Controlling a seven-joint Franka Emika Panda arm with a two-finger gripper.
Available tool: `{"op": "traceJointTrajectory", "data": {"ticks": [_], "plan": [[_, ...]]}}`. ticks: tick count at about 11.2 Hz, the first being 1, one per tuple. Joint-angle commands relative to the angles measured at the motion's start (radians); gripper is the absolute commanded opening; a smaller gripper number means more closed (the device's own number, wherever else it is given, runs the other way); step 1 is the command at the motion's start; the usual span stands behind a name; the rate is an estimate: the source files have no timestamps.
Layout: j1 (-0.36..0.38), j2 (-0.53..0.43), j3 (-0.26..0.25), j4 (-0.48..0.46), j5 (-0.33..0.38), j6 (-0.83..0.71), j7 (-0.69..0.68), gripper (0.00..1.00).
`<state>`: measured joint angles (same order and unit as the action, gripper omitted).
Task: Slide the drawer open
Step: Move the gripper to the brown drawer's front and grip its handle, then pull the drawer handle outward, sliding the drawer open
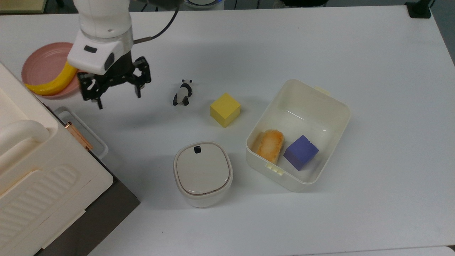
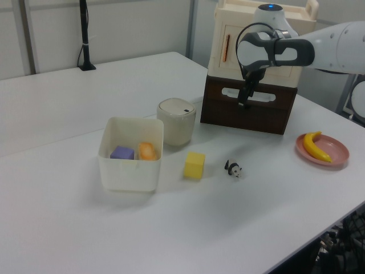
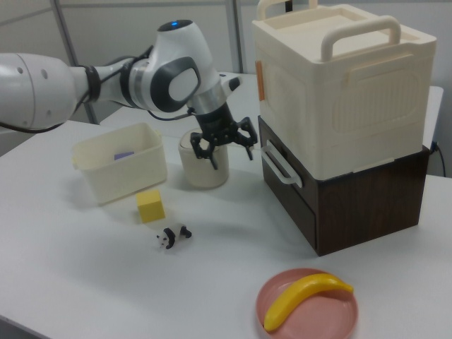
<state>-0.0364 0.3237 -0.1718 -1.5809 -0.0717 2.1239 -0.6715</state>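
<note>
We see the panda (image 1: 183, 93) left of the cube (image 1: 225, 109) in the top view, bin (image 1: 202, 173) below them, tub (image 1: 298, 134) right.

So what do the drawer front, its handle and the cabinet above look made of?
Drawer front: probably dark wood or veneer, matte, with faint grain. Handle: looks like translucent whitish plastic, a smooth loop. Cabinet above: cream plastic, seemingly moulded, with ribbed panels.

gripper (image 3: 232, 152) spread wide above bench (image 3: 233, 233) | drawer (image 3: 321, 205) handle just beside it | bin (image 3: 203, 166) right behind
</note>
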Motion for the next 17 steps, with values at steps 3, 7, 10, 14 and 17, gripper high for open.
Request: {"op": "traceJointTrajectory", "data": {"ticks": [3,7,10,14,17], "plan": [[-0.011,0.081,-0.048,0.030,-0.043,0.188,-0.097,0.94],[-0.016,0.153,-0.048,0.067,-0.075,0.188,-0.117,0.94],[-0.007,0.152,-0.048,0.062,-0.082,0.186,-0.118,0.94],[0.048,0.117,-0.041,0.029,-0.079,0.055,-0.111,0.95],[0.090,0.078,-0.029,0.024,-0.069,-0.097,-0.106,0.95]]}}
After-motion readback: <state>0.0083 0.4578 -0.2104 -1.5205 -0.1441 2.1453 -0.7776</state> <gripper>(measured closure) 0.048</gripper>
